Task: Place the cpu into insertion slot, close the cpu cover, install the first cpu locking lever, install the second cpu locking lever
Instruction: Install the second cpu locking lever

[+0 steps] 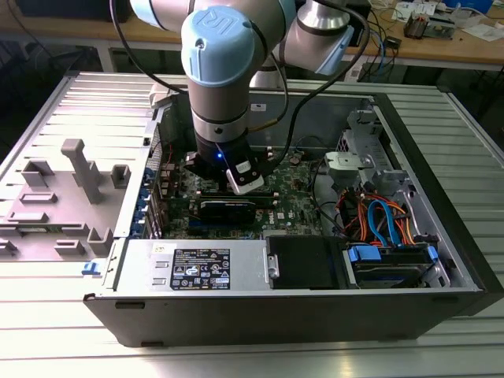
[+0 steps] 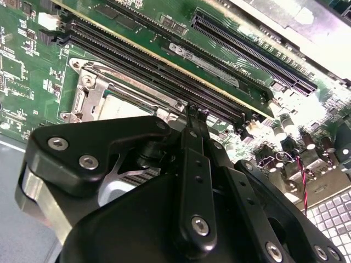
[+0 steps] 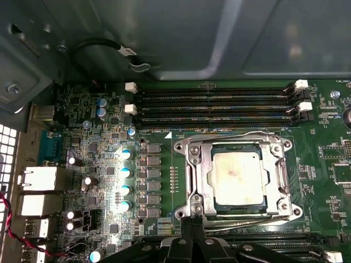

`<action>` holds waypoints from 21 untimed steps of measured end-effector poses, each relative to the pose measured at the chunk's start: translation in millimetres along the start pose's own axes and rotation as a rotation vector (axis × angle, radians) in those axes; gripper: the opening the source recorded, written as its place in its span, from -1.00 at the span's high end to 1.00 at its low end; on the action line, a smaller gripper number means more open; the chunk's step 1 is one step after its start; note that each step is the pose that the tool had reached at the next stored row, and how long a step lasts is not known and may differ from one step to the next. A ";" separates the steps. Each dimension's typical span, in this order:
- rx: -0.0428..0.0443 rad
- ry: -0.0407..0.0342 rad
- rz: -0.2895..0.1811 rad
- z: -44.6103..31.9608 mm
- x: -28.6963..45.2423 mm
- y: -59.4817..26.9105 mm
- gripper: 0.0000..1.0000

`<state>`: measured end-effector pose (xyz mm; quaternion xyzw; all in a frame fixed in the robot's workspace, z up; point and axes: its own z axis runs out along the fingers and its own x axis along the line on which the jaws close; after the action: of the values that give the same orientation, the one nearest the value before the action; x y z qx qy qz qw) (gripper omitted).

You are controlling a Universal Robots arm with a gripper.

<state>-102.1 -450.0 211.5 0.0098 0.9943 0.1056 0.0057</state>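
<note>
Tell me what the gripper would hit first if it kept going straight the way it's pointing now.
Probably the cpu cover's near edge over the cpu, just ahead of the gripper; depth is unclear.

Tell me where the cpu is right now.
In the first wrist view, the cpu lies flat in the insertion slot on the green board, framed by the closed cpu cover, between the memory slots and the end effector.
</note>
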 end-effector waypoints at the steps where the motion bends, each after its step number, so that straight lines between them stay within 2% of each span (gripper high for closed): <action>1: -0.0001 0.0000 0.000 0.0 0.0 0.0 0.79; 5: -0.0033 0.0000 0.000 0.5 0.2 -0.1 0.79; 10: -0.0146 0.0003 0.000 0.7 0.8 -1.4 0.79; 21: -0.0152 0.0004 0.000 4.0 0.8 -3.3 0.79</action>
<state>-103.0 -452.3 206.9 0.0098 0.9935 0.1132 0.0056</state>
